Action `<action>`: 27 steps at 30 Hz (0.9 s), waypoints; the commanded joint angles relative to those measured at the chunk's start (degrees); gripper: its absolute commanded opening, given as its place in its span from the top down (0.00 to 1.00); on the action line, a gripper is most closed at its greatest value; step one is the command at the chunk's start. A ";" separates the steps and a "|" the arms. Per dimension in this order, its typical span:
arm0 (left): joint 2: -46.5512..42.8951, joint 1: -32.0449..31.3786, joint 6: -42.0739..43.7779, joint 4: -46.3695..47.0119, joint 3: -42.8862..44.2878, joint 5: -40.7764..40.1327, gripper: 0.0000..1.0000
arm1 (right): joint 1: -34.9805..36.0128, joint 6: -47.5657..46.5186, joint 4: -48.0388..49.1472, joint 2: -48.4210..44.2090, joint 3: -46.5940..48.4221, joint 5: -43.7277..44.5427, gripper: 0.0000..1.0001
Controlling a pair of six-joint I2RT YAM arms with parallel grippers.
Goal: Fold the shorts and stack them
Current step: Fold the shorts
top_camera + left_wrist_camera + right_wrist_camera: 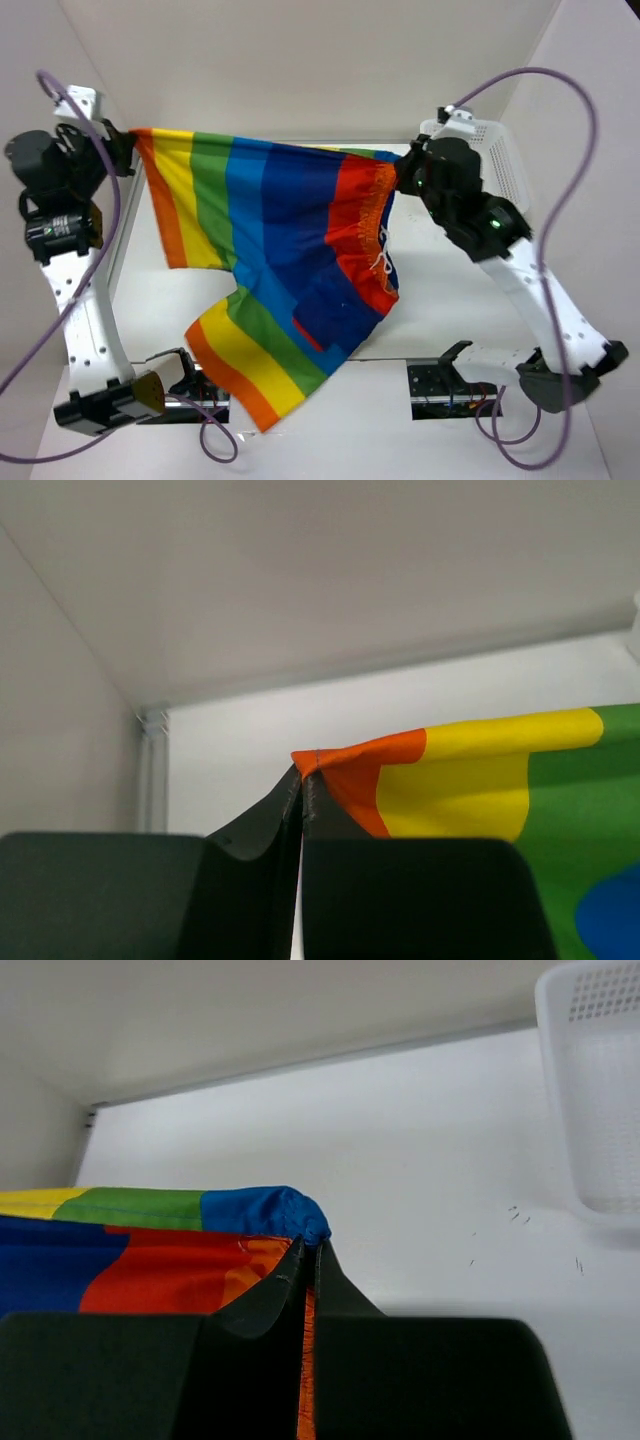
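Observation:
The rainbow-striped shorts (280,250) hang in the air, stretched between my two grippers, with the lower leg drooping toward the front. My left gripper (128,140) is shut on the orange corner of a leg hem; that corner shows in the left wrist view (345,765) above the left gripper (303,780). My right gripper (405,165) is shut on the waistband corner, blue and orange in the right wrist view (275,1215), just above the right gripper (309,1250). The white drawstring (381,262) dangles near the red waistband.
A white mesh basket (505,165) stands at the back right, and it also shows in the right wrist view (595,1090). White walls enclose the table at the back and on both sides. The arm bases (440,385) and cables lie along the front edge.

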 commanded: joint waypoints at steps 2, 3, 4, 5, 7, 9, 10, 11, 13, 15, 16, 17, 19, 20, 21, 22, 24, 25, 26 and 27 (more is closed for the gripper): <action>2.09 0.28 0.30 9.84 -7.49 -0.87 1.00 | -12.67 -1.11 15.61 4.09 -12.64 -11.01 0.99; 3.93 -0.25 0.30 11.76 -8.82 -0.88 1.00 | -16.61 -1.11 18.01 5.15 -14.60 -13.68 0.99; 5.08 -0.25 0.30 12.65 -10.14 -0.88 1.00 | -18.04 -0.50 20.21 6.55 -15.92 -15.97 0.99; 6.31 -0.25 0.30 13.27 -11.02 -0.88 1.00 | -18.92 -0.49 23.01 10.39 -16.46 -17.47 0.99; 10.09 -0.78 0.30 15.29 -12.43 -0.88 1.00 | -20.68 -0.49 25.93 14.80 -16.46 -20.64 0.99; 13.42 -2.53 0.30 16.43 -13.23 -2.36 1.00 | -22.09 0.38 26.73 22.45 -13.75 -25.27 0.99; 14.31 -3.32 0.30 17.22 -13.23 -2.89 1.00 | -22.10 0.39 28.04 24.56 -13.13 -25.92 0.99; 15.10 -3.94 0.30 17.23 -13.23 -2.90 1.00 | -22.10 0.91 28.83 28.50 -11.21 -25.92 0.99; 16.51 -5.08 0.30 18.80 -13.23 -3.51 1.00 | -22.10 0.91 28.84 31.95 -8.48 -26.54 0.99; 16.52 -5.69 0.30 18.81 -13.84 -4.03 1.00 | -22.10 0.91 28.23 36.69 -4.35 -26.54 0.99; 16.52 -6.40 0.30 18.81 -13.84 -4.04 1.00 | -22.10 0.31 27.18 38.28 -2.77 -27.15 0.99; 16.52 -6.92 0.30 18.81 -13.84 -4.04 1.00 | -22.10 0.30 26.30 39.68 0.12 -27.15 0.99; 14.24 -8.42 0.30 18.02 -15.68 -4.04 1.00 | -22.10 -0.31 25.06 41.54 1.81 -27.15 0.99; 11.80 -8.95 0.30 16.45 -16.47 -4.04 1.00 | -22.10 -0.32 25.06 41.54 1.82 -27.15 0.99; 10.20 -10.00 0.30 15.57 -18.22 -4.04 1.00 | -22.10 -0.32 25.06 40.32 1.03 -27.15 0.99; 8.54 -10.01 0.30 14.86 -19.37 -3.52 1.00 | -22.10 -0.32 24.54 39.62 -0.19 -27.94 0.99; 3.00 -10.53 0.30 13.11 -22.00 -2.11 1.00 | -22.62 0.29 24.54 36.64 -1.60 -28.56 0.99; 1.15 -10.53 0.30 12.14 -24.54 -0.28 1.00 | -22.62 0.30 23.93 35.40 -3.79 -29.17 0.99; -2.26 -10.53 0.30 9.96 -25.78 0.61 1.00 | -22.62 0.30 23.92 34.26 -5.03 -30.13 0.99; -4.03 -11.06 0.30 8.89 -27.10 1.49 1.00 | -22.62 0.82 23.92 33.03 -6.17 -30.14 0.99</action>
